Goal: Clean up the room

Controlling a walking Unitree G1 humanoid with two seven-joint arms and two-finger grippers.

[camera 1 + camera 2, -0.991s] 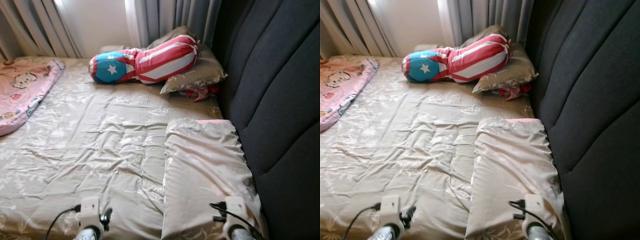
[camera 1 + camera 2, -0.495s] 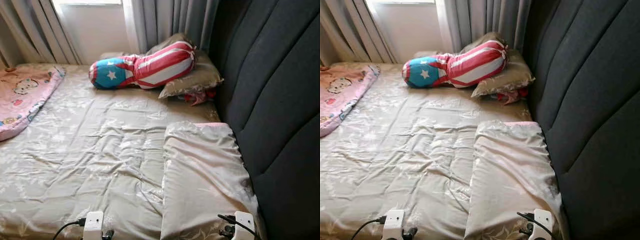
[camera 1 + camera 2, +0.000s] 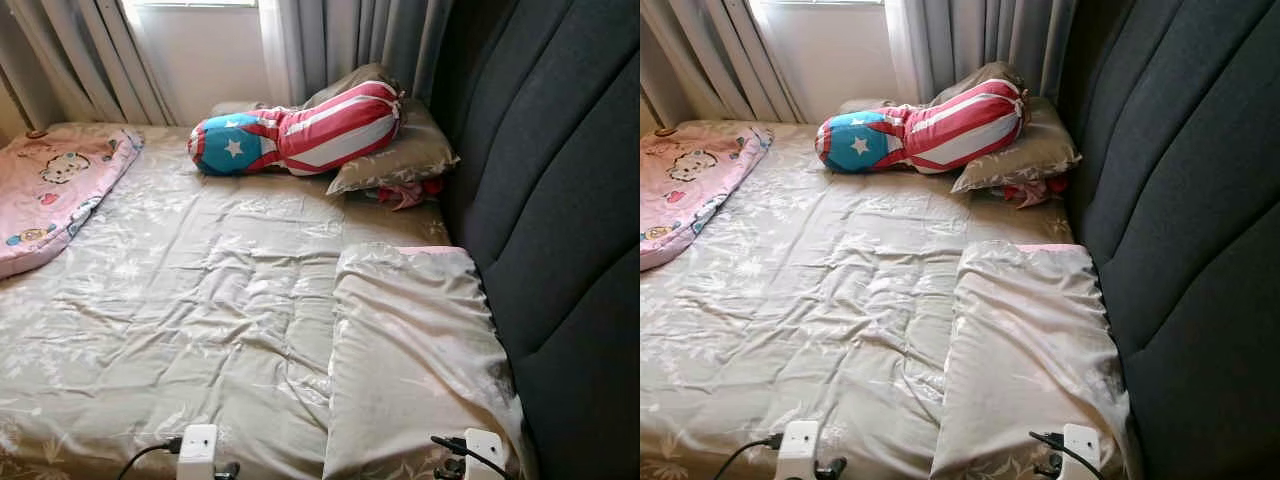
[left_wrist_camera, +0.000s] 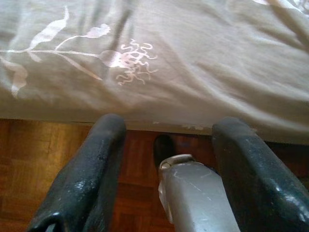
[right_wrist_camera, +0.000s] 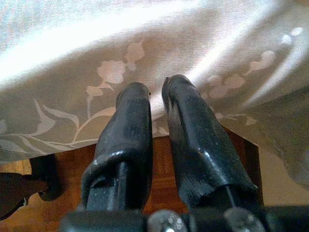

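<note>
A beige floral sheet [image 3: 200,290] covers the bed, creased across the middle. A beige pillow [image 3: 410,350] lies flat at the near right by the headboard. At the far end a bolster [image 3: 300,135] in red and white stripes with a blue starred end leans on a second beige pillow [image 3: 400,155]. A red cloth [image 3: 405,193] pokes out beneath that pillow. A pink cartoon blanket [image 3: 50,195] lies at the far left. My left gripper [image 4: 169,125] hangs open at the bed's near edge, over wooden floor. My right gripper [image 5: 155,84] is shut and empty against the hanging sheet.
A dark padded headboard [image 3: 560,200] runs along the bed's right side. Grey curtains [image 3: 350,40] and a window wall stand behind the bed. Wooden floor [image 4: 29,159] lies below the bed's edge. Both white wrists [image 3: 197,445] with their cables sit at the bottom of the eye views.
The camera has shifted a little, and both wrists sit lower in the picture than a second ago. Nothing on the bed has moved.
</note>
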